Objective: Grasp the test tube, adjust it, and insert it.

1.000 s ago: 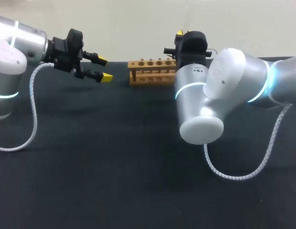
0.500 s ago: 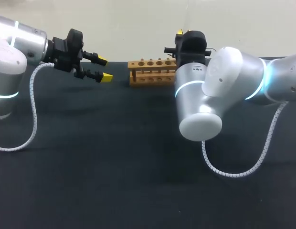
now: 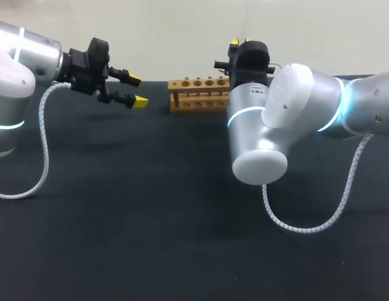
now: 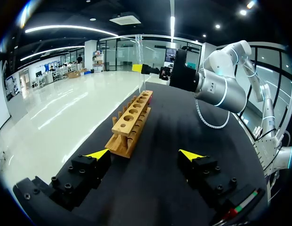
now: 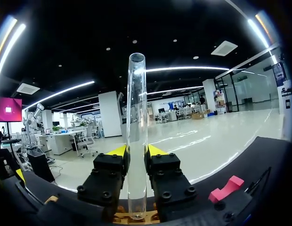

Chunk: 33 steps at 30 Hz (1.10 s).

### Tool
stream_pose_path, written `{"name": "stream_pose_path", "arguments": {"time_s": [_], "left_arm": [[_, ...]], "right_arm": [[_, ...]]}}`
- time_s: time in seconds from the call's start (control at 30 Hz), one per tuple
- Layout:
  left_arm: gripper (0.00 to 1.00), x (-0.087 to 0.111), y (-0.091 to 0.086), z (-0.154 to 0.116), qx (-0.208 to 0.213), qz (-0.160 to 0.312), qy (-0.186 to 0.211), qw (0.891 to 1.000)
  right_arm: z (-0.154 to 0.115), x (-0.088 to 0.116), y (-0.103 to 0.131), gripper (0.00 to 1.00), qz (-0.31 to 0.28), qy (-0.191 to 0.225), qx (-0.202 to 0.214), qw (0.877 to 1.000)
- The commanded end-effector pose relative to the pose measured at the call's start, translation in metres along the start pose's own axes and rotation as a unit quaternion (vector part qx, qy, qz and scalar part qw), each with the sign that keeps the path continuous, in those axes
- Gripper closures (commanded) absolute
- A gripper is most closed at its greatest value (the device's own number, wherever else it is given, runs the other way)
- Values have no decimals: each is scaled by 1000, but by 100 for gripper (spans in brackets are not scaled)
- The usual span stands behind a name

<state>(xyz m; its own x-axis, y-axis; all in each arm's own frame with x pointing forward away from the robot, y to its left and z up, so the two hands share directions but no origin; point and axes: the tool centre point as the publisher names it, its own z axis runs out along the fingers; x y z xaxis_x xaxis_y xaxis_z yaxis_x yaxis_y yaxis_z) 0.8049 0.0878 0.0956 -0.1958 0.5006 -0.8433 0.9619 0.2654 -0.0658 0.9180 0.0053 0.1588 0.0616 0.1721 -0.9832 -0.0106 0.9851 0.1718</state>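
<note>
A clear glass test tube (image 5: 136, 136) stands upright between the fingers of my right gripper (image 5: 136, 153), which is shut on its lower half. Its rounded end hangs just above the wooden rack (image 5: 136, 218). In the head view the rack (image 3: 197, 94) sits at the back middle of the black table, and the right gripper (image 3: 234, 45) is above its right end. From the left wrist view the tube (image 4: 139, 61) hangs over the rack's (image 4: 132, 125) far end. My left gripper (image 3: 135, 89) hovers open to the left of the rack, holding nothing.
My right arm's bulky elbow (image 3: 263, 150) hangs over the table's middle right, with its coiled cable (image 3: 307, 229) drooping below. A small pink block (image 5: 226, 187) lies on the table beside the right gripper. The left arm's cable (image 3: 41, 157) hangs at the left.
My right arm's elbow has swung a little to the left, and its gripper with the tube has edged left over the rack. The left arm has stayed still.
</note>
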Motion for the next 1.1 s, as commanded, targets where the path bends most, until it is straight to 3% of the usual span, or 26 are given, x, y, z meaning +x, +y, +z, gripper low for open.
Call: {"name": "stream_pose_path", "arguments": {"time_s": [0.03, 0.57, 1.1], "left_arm": [[0, 1, 0, 0, -1, 1, -1, 1000], [0, 1, 0, 0, -1, 1, -1, 1000], [0, 1, 0, 0, -1, 1, -1, 1000]], "right_arm": [[-1, 3, -4, 100, 1, -3, -94, 996], [-1, 13, -5, 100, 10, -1, -91, 996], [-3, 38, -2, 100, 27, 3, -86, 996]]}}
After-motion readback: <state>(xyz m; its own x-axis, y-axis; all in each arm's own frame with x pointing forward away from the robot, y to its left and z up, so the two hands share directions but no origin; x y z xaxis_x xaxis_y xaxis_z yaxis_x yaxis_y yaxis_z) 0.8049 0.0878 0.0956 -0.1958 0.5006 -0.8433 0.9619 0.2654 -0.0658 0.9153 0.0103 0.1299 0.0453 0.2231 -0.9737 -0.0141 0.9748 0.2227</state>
